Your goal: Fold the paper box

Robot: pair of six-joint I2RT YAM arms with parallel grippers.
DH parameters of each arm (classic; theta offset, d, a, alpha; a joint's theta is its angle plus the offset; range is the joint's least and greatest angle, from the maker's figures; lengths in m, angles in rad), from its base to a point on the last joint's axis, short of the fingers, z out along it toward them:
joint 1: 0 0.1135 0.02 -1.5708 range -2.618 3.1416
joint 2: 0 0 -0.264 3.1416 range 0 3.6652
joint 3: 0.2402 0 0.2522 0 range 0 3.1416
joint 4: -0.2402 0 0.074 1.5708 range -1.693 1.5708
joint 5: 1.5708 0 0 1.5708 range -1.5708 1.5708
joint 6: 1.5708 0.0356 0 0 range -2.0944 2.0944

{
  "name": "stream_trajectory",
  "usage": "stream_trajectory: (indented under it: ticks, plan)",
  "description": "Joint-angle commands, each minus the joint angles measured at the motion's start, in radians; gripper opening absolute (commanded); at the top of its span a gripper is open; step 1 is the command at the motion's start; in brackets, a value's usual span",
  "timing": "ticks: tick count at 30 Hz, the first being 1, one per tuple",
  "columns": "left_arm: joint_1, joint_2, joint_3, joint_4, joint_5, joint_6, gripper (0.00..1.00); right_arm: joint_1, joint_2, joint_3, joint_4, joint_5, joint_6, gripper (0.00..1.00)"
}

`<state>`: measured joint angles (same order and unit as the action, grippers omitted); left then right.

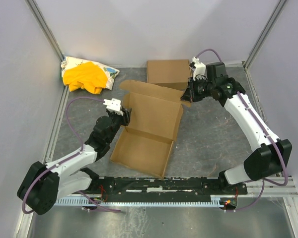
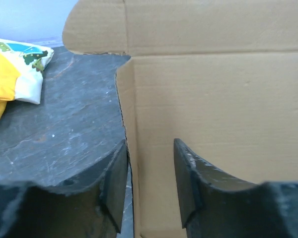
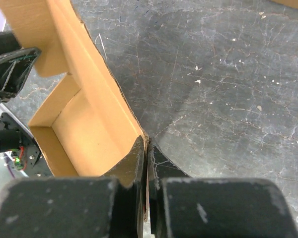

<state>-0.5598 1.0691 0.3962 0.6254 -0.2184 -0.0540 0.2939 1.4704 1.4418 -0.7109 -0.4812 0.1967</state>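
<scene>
The paper box [image 1: 141, 148] lies mid-table as a shallow brown tray with its wide lid panel standing up behind it. My left gripper [image 1: 125, 116] is at the lid's left edge. In the left wrist view its jaws are open, and the left gripper [image 2: 150, 153] straddles the box's [image 2: 213, 94] cut edge without pinching it. My right gripper [image 1: 188, 93] is at the lid's far right corner. In the right wrist view the right gripper [image 3: 148, 148] is shut on the thin top edge of the box [image 3: 84, 129].
Behind the box a second, neat flat carton [image 1: 168, 72] lies against the back wall. A yellow cloth bundle [image 1: 87, 75] sits at the back left, also in the left wrist view [image 2: 10, 74]. Walls close in three sides, and the arms' base rail [image 1: 164, 186] runs along the near edge.
</scene>
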Motion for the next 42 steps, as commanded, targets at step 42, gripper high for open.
stream_trajectory:
  ticks: [42]
  plan:
    - [-0.002,0.035,0.953,-0.841,0.626,0.188,0.87,0.008,-0.374,-0.186,0.017,-0.321,-1.016,0.02]
